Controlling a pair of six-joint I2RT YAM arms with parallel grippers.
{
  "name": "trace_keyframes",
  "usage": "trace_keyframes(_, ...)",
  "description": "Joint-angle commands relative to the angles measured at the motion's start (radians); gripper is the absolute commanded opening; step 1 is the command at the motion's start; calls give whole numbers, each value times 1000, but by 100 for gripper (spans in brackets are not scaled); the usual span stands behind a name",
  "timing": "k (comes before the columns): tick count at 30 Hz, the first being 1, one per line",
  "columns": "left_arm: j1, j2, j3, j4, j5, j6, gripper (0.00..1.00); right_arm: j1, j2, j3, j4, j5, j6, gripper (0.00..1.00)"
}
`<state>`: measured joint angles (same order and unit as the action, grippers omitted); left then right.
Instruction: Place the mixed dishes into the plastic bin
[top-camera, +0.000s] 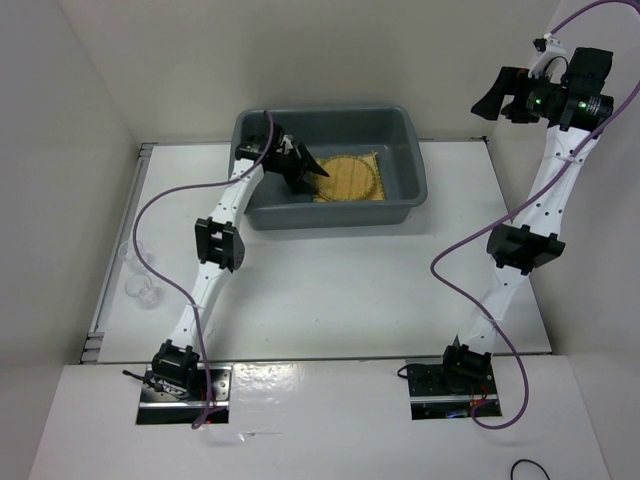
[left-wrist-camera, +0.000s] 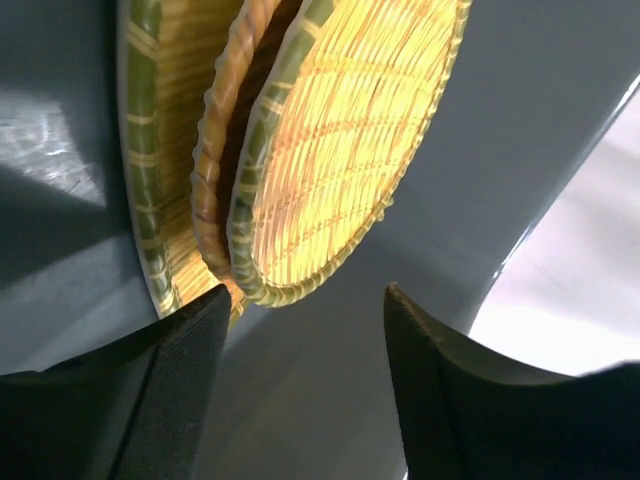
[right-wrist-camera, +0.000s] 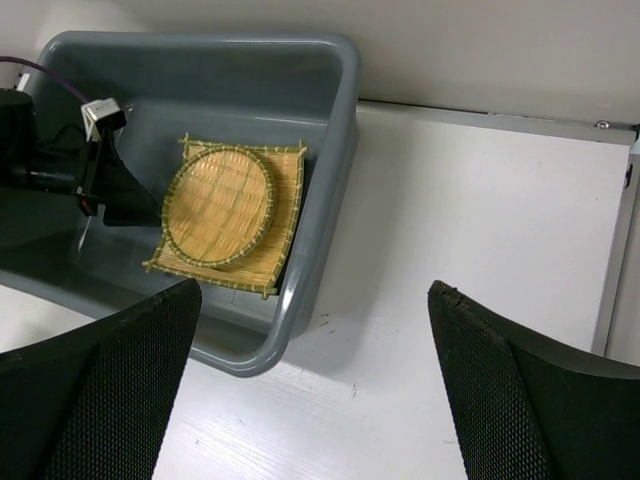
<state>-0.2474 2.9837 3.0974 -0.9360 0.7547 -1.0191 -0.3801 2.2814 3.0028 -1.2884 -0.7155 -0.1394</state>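
Grey bin (top-camera: 408, 170) sits upper centre of the top view. Mat (right-wrist-camera: 285, 205) lies flat inside with the discs (right-wrist-camera: 220, 205) stacked on it. Left gripper (left-wrist-camera: 305, 292) is low in the bin, fingers partly apart, empty. Right gripper (right-wrist-camera: 312, 288), upper right, is wide open and empty. Cups (top-camera: 140, 290) are at the left edge, outside the bin. Lift the left gripper clear of the rim first.

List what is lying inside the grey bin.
A square bamboo mat with a yellow-tan woven disc on top; the left wrist view shows an orange-brown disc sandwiched between, mostly covered. Anything under the mat is hidden.
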Motion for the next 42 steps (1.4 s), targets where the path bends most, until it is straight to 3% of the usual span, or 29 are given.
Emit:
trace_keyframes(1,22,-132,41,6,-40,16,71,-5,-23,18,-5,-35,8,98)
trace_keyframes(4,31,-216,41,-4,-86,37,77,-5,-14,18,-5,-44,8,98)
trace_keyframes(9,74,-429,41,-133,-316,134,80,-5,-5,18,-5,-62,17,98)
trace_keyframes(13,131,-554,41,-367,-572,305,83,4,15,18,-5,-71,17,98)
trace_keyframes(18,192,-827,-409,-368,-992,429,96,26,35,18,-5,-71,17,98)
trace_keyframes(19,209,-860,-455,-368,-1012,438,100,26,35,9,-5,-71,17,98)
trace_keyframes(24,330,-933,-699,-344,-1064,349,100,55,44,-1,-5,-71,17,98)
trace_keyframes(28,385,-1095,-1039,-171,-1089,312,100,64,44,-10,-5,-62,17,98)
trace_keyframes(29,407,-1133,-1218,-76,-1069,292,100,64,33,-19,-5,-62,17,98)
trace_keyframes(33,519,-1246,-1494,26,-1057,289,100,76,24,-39,-5,-52,17,98)
trace_keyframes(42,559,-1237,-1639,114,-1068,339,100,148,3,-58,-5,-13,17,98)
